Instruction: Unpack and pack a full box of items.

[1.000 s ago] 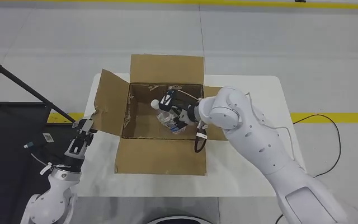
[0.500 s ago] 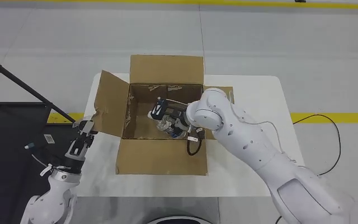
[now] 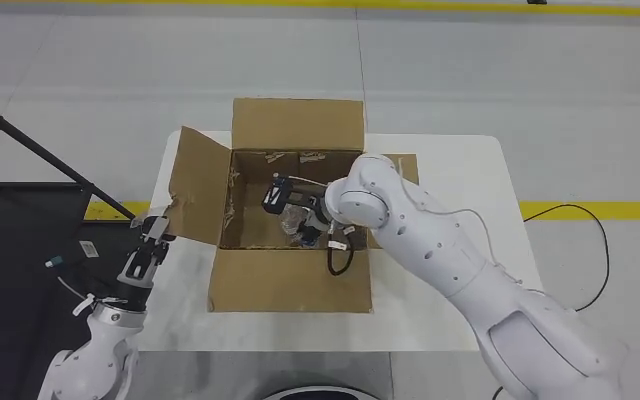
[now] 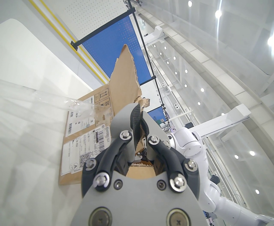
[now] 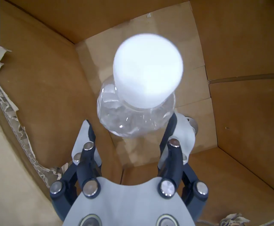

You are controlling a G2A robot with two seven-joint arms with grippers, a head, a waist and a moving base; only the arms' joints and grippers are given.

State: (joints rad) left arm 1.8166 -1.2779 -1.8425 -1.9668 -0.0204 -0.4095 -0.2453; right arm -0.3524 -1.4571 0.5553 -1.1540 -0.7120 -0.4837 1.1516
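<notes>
While left gripper (image 4: 139,115) clamps the side flap (image 4: 125,75) of the box (image 3: 285,280), right gripper (image 5: 130,122) is inside the box, jaws apart flanking the bottle (image 5: 119,107), upright on its floor. Reads as pack release; next: lift straight up, clear of cap (image 5: 147,68).

From above I had bright, even overhead light: the white bench (image 3: 450,200) and pale floor (image 3: 480,70) were evenly lit, with only soft shadows, the deepest lying inside the box (image 3: 290,280). On the left wrist camera the ceiling lamps (image 4: 218,14) flared into white spots, straight beams bowed toward the edges, and the box flap (image 4: 126,75) stood against that glare. On the right wrist camera the bottle cap (image 5: 147,70) burned out to a featureless white disc, while the cardboard walls around it stayed dimmer.
</notes>
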